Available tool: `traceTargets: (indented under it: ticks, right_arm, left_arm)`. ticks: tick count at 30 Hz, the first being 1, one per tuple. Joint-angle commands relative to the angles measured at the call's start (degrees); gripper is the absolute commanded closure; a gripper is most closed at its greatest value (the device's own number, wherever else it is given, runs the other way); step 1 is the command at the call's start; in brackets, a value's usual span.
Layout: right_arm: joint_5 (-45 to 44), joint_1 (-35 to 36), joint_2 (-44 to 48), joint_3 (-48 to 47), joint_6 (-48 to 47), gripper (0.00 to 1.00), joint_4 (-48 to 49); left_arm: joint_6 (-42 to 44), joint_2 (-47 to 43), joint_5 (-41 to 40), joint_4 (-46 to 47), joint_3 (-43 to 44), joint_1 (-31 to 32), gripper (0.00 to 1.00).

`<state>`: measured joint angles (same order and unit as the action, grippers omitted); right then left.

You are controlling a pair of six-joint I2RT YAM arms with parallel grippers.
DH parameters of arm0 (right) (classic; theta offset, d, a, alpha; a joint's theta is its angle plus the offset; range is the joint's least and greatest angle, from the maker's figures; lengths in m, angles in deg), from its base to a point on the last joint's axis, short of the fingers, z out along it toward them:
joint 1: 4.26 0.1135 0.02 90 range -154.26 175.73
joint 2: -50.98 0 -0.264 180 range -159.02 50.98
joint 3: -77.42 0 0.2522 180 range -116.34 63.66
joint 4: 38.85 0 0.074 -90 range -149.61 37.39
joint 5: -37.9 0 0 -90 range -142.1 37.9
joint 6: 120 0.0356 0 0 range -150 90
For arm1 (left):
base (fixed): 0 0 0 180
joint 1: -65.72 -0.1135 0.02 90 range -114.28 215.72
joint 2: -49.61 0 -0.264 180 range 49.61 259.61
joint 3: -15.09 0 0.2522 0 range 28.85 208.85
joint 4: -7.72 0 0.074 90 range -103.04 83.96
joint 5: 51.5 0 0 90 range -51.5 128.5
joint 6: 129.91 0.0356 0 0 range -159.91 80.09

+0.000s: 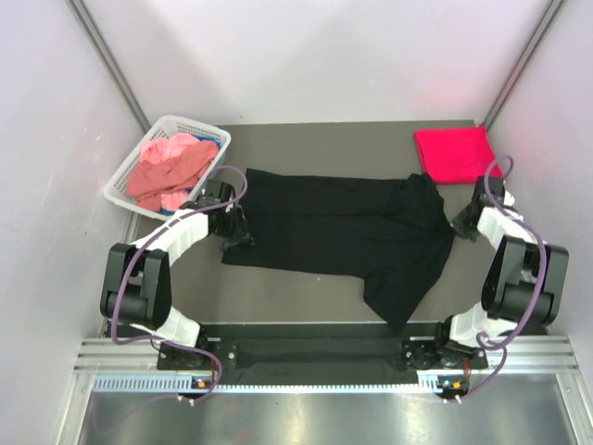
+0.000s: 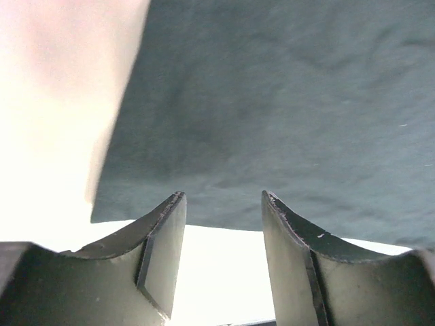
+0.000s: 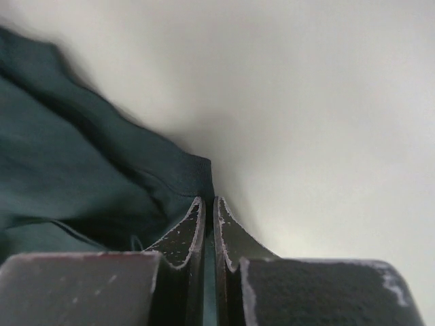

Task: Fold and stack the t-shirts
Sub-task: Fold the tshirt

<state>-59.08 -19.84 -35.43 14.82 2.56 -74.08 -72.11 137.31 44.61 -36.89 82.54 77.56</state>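
Our right gripper (image 3: 209,207) pinches the black shirt (image 3: 81,183) at its collar end, jaws clenched; our left gripper (image 2: 223,198) gapes, the shirt just beyond its fingertips.

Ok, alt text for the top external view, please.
A black t-shirt lies spread across the dark table, the left gripper at its left edge and the right gripper at its right edge. A folded red t-shirt sits at the far right; a white basket at far left holds pink cloth.
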Motion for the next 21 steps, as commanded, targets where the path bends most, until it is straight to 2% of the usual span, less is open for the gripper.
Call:
traceTargets:
  ticks: [1,2,6,9,12,14,18,21]
  right_arm:
    - [0.9,-0.4,-3.0,-6.0,-4.5,0.99,-0.6]
    - [1.7,-0.4,-3.3,-6.6,-4.5,0.97,-1.0]
    - [-0.8,0.3,-1.5,-10.0,-6.2,0.75,-6.3]
    - [-1.6,0.5,1.1,-10.4,-6.9,0.69,-6.9]
    - [3.0,0.6,1.9,-10.1,-6.8,0.69,-7.4]
    - [6.0,2.3,3.3,-8.3,-6.2,0.71,-7.0]
    - [4.4,11.4,6.5,-7.0,-7.5,0.70,-7.4]
    - [5.5,20.8,7.8,-5.7,-8.1,0.69,-6.8]
  left_arm:
    - [-2.2,-1.0,-0.8,1.9,-1.7,0.0,0.47]
    - [-2.3,-1.0,-2.0,1.8,-1.9,0.1,0.47]
    - [-3.7,-2.4,-7.5,1.7,-4.7,0.1,0.47]
    - [-6.2,-3.0,-8.0,2.1,-6.2,0.0,0.49]
    - [-6.8,-1.8,-4.8,3.7,-7.7,0.0,0.51]
    - [-6.6,-0.8,-5.4,3.0,-8.2,0.1,0.51]
    - [-5.9,-1.0,-11.8,2.2,-9.4,0.1,0.52]
    - [-6.6,-0.9,-14.1,1.1,-10.1,0.0,0.57]
